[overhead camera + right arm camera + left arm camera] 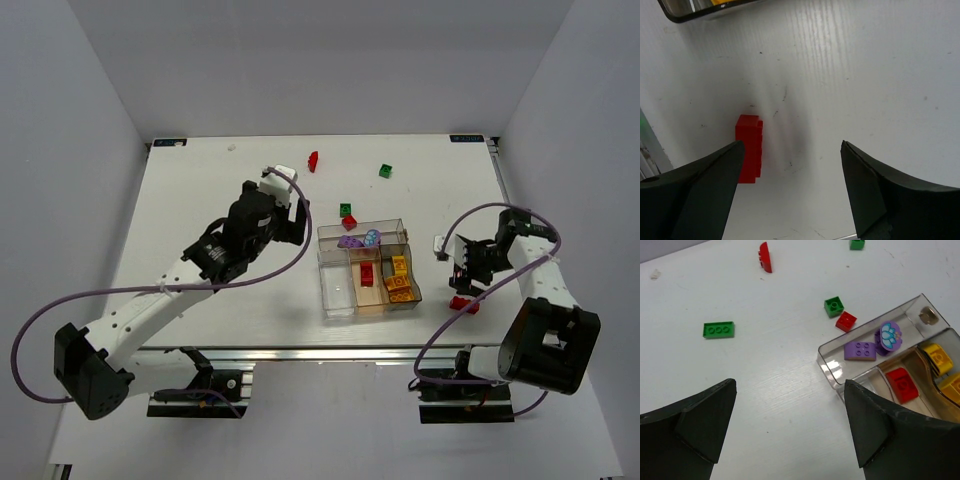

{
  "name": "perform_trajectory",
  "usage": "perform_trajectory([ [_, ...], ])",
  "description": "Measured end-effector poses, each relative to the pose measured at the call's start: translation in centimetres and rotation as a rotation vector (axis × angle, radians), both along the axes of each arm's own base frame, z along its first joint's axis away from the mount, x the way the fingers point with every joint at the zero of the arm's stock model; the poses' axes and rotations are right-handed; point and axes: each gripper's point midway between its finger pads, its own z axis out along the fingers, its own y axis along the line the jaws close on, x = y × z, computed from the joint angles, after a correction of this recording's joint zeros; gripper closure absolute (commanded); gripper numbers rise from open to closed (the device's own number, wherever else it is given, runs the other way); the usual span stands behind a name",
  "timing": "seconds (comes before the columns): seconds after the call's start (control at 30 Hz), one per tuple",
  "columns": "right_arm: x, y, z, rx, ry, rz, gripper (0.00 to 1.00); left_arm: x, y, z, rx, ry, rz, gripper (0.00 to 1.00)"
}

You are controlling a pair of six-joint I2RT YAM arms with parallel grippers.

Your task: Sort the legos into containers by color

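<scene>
On the white bench (200,180) we logged one clear divided tray (832,371). Its wide compartment held two lilac pieces (860,350), the amber one a red brick (902,385), and the next one over yellow bricks (936,355). Loose near the tray's corner were a small green brick (833,306) just beside a small red brick (845,321), with a long green brick (718,329) well apart. The left claw (790,405) was spread wide and empty. The right claw (792,165) was also wide and empty, a stray red brick (749,149) lying by one finger.
</scene>
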Motion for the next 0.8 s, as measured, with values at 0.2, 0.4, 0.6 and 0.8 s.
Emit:
perform_trajectory([
  [0.2,-2.1,-0.4,-4.0,-0.051,0.097,0.013,0.17,0.7,0.8,-0.1,0.037,-0.024,0.048,0.02],
  [0.4,-2.9,-0.6,-5.8,-0.085,0.138,0.016,0.24,1.0,1.1,0.0,0.049,-0.035,0.063,0.02],
  [0.6,-3.2,-1.4,-7.1,-0.134,0.156,-0.005,0.70,1.1,1.4,0.1,0.057,-0.042,0.079,0.02],
  [0.8,-3.1,-1.1,-6.9,-0.113,0.166,-0.021,0.90,1.2,1.6,0.2,0.057,-0.049,0.094,0.02],
])
